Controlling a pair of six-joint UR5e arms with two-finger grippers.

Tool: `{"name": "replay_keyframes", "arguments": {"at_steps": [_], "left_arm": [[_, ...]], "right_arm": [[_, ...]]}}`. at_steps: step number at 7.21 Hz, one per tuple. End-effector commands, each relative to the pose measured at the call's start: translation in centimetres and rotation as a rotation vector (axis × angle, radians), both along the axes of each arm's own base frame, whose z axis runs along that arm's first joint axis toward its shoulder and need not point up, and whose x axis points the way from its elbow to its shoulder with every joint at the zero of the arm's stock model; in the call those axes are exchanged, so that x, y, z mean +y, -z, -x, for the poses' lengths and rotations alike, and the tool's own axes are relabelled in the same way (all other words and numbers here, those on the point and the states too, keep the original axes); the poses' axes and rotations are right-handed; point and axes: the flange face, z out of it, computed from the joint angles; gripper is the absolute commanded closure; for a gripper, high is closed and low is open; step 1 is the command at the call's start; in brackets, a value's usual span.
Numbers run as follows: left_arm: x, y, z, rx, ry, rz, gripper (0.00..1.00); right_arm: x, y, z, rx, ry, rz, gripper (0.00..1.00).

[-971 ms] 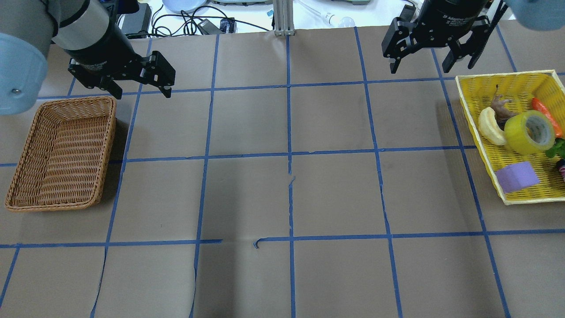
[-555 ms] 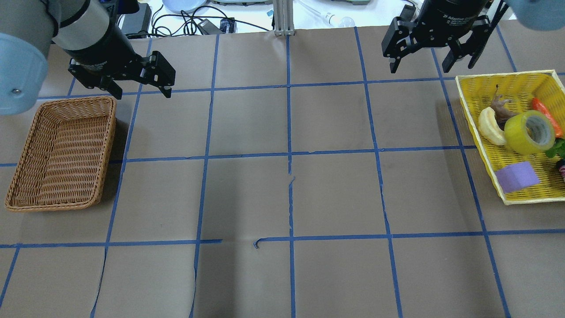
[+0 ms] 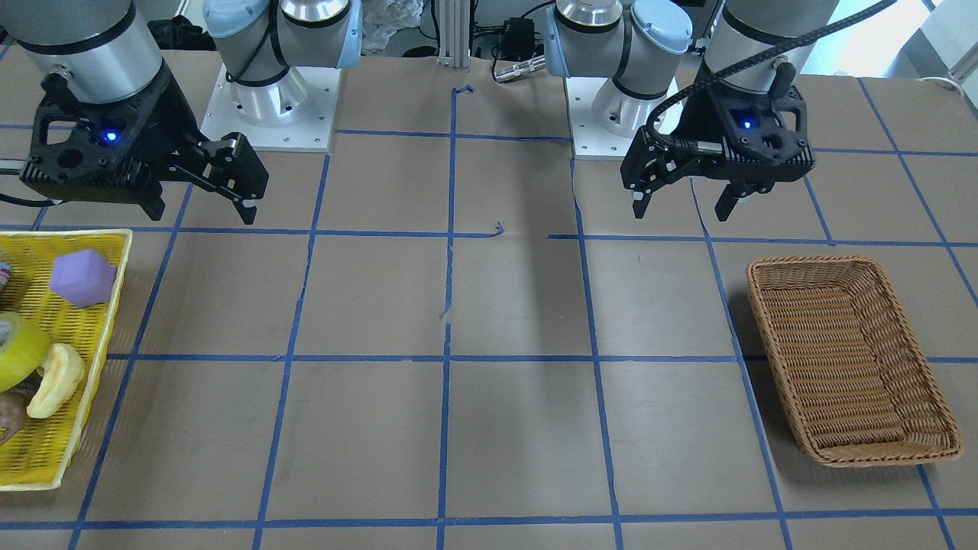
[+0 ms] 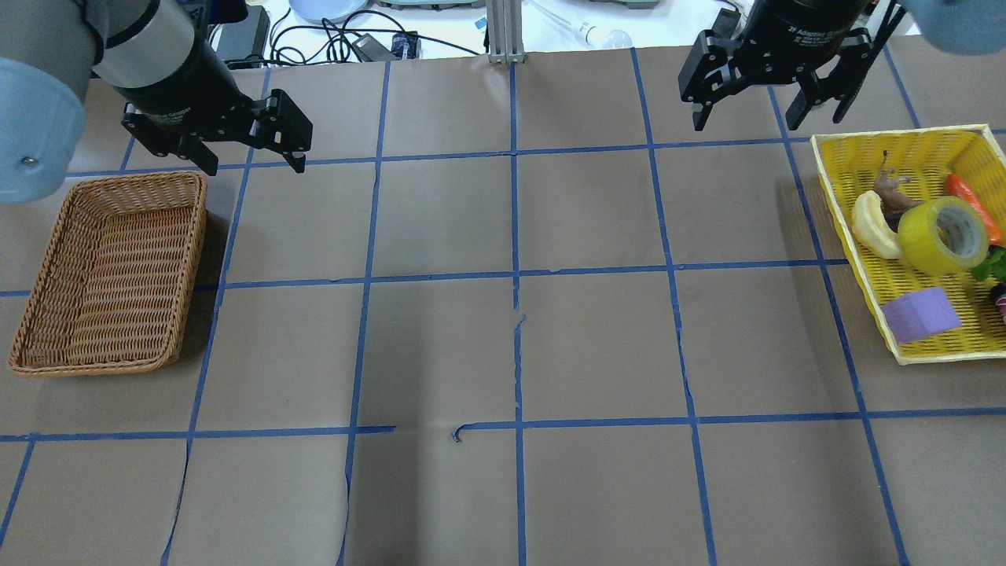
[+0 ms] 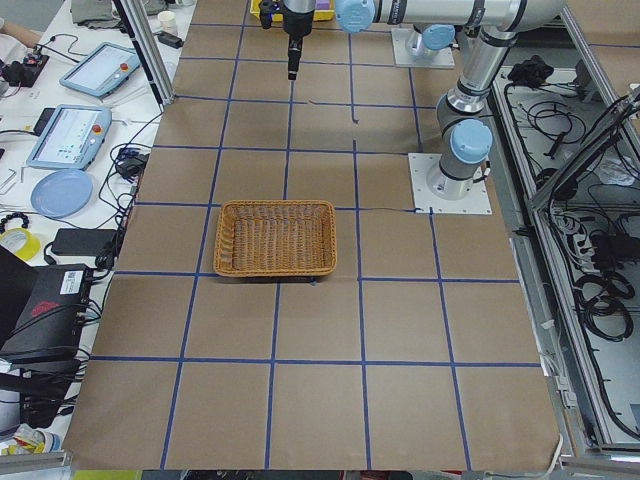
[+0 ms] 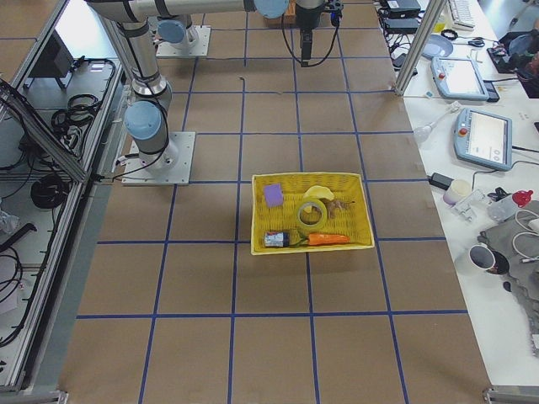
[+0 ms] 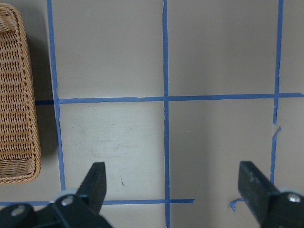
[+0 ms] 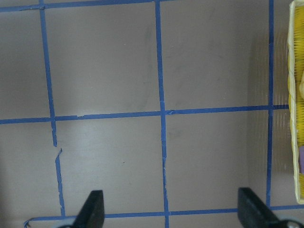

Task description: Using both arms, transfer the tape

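Note:
The yellow-green tape roll (image 4: pixel 941 234) lies tilted in the yellow basket (image 4: pixel 853 236) at the table's right, next to a pale crescent toy (image 4: pixel 872 226). It also shows in the front view (image 3: pixel 14 350) and the right side view (image 6: pixel 311 214). My right gripper (image 4: pixel 745 124) is open and empty, above the table just beyond that basket and slightly to its left; its wrist view shows only the basket's edge (image 8: pixel 295 118). My left gripper (image 4: pixel 253 167) is open and empty, just beyond the wicker basket (image 4: pixel 110 275). Both grippers show in the front view, the left (image 3: pixel 680 212) and the right (image 3: pixel 202 215).
The yellow basket also holds a purple block (image 4: pixel 921 314), an orange toy (image 4: pixel 973 206) and a brown toy. The wicker basket (image 3: pixel 848 359) has nothing in it. Blue tape lines form a grid on the brown table. Cables and devices lie beyond the far edge.
The right gripper has not moved. The left arm and the tape have not moved.

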Motion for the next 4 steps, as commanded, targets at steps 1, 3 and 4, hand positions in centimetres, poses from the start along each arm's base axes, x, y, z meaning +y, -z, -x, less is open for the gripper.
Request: {"name": "replay_keyframes", "arguments": {"at_steps": [1,3,4], "left_arm": [[-0.34,-0.13,0.01,0.000,0.001,0.027,0.00],[-0.43,0.10,0.02,0.002,0.000,0.022,0.00],[-0.33,-0.06,0.02,0.002,0.002,0.025,0.00]], "right_arm": [[0.11,-0.05,0.00,0.000,0.000,-0.004,0.00],[0.18,-0.10,0.08,0.000,0.002,-0.005,0.00],[0.21,-0.09,0.00,0.000,0.000,-0.007,0.00]]}}
